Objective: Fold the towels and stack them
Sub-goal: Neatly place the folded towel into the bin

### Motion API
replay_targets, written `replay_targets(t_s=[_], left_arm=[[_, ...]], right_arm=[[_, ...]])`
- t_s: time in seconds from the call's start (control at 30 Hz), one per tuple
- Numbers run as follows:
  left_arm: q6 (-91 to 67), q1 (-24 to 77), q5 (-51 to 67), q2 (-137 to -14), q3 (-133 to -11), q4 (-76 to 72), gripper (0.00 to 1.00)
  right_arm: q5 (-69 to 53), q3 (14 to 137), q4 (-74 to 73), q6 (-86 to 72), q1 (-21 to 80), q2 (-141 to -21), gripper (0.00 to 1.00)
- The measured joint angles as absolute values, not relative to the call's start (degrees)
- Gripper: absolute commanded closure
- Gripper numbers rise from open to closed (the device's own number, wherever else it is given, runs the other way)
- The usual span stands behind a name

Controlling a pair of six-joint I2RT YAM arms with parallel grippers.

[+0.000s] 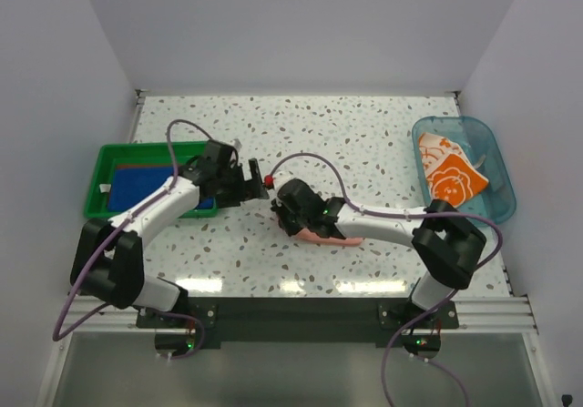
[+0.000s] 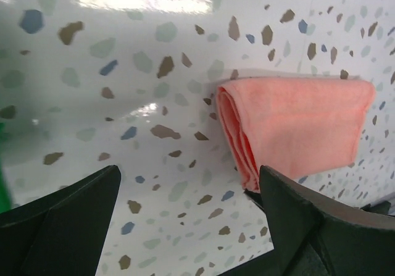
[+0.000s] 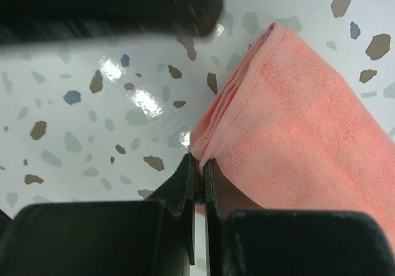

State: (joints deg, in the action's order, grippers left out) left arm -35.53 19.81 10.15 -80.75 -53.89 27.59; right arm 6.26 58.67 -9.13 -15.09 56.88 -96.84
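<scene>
Two grippers, two moods. The right gripper [image 3: 199, 165] is clamped on the near corner of the folded pink towel [image 3: 296, 121], and the rest of it runs out ahead and to the right of the fingers on the table [image 3: 74, 128]. The left gripper [image 2: 190, 176] hangs wide open and grips nothing, with that towel just past its right finger. The orange towel [image 1: 453, 178] sits in the tub [image 1: 487, 138], well away from both.
</scene>
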Motion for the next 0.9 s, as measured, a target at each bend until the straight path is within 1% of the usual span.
replay_targets(t_s=[0.2, 0.5, 0.6, 0.7, 0.73, 0.8, 0.83, 0.9], left_arm=[[-41.69, 26.37, 13.21, -84.36, -53.82, 23.57, 0.0], [-49.23, 28.6, 13.93, -88.2, -51.0, 16.53, 0.01], [-51.79, 29.56, 13.43, -88.4, -49.08, 15.16, 0.06], [-53.89, 30.17, 13.26, -88.84, -47.44, 13.8, 0.13], [-54.57, 30.3, 13.26, -89.17, -47.03, 13.3, 0.19], [-55.59, 30.48, 13.23, -89.95, -46.59, 12.56, 0.26], [-56.05, 30.55, 13.23, -90.28, -46.52, 12.25, 0.35], [-56.69, 30.59, 12.97, -90.76, -46.46, 11.55, 0.44]], right_arm=[[4.71, 54.5, -2.26, -17.98, 56.6, -93.65, 1.0], [4.38, 51.55, 2.17, -20.69, 56.49, -93.6, 1.0], [4.54, 50.59, 3.81, -21.67, 56.45, -93.56, 1.0], [4.54, 49.87, 5.04, -22.55, 56.27, -93.56, 1.0], [4.56, 49.74, 5.34, -22.72, 56.23, -93.56, 1.0], [4.56, 49.43, 5.91, -23.14, 56.18, -93.56, 1.0], [4.54, 49.32, 6.04, -23.29, 56.18, -93.56, 1.0], [4.54, 49.19, 6.33, -23.53, 56.18, -93.56, 1.0]])
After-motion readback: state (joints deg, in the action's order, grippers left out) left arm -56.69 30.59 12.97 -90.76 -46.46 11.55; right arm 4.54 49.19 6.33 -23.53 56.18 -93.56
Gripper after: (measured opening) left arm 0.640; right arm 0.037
